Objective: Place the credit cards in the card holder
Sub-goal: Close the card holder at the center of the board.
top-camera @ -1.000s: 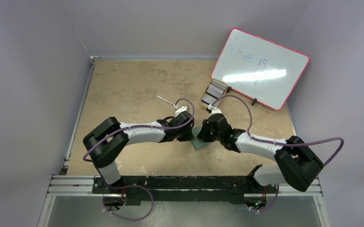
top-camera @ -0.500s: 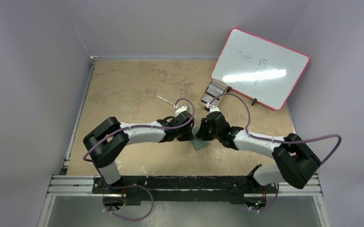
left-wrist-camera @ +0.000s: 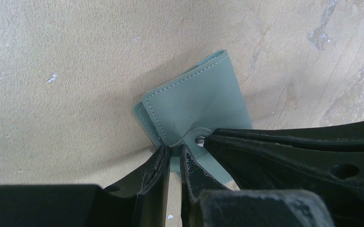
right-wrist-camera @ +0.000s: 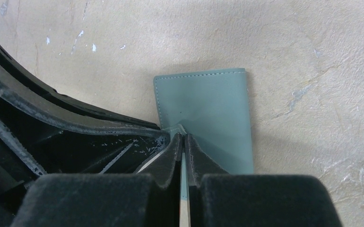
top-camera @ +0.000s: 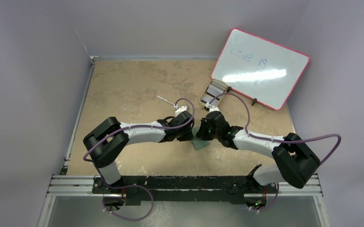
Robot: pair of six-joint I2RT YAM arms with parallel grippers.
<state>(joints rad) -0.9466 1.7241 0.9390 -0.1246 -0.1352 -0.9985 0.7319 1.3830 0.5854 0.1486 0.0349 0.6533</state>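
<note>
Tan, scuffed tabletop (top-camera: pixel 123 80) under me, lilac walls all round. Dead centre lies the card holder (left-wrist-camera: pixel 199 104), folded, and both my grippers are on it. Left gripper (left-wrist-camera: pixel 174 152): jaws a sliver apart, nipping the holder's edge by the snap tab, I reckon to anchor it. Right gripper (right-wrist-camera: pixel 183 141): jaws pressed tight on a thin flap, nose to nose with the left. It looks like the set-up for peeling the cover open. The credit cards (top-camera: pixel 214 92) wait stacked in the beige tray (top-camera: pixel 202 100), one o'clock from the holder, just beside the whiteboard (top-camera: pixel 260 68). By my reading, none are loaded yet.
</note>
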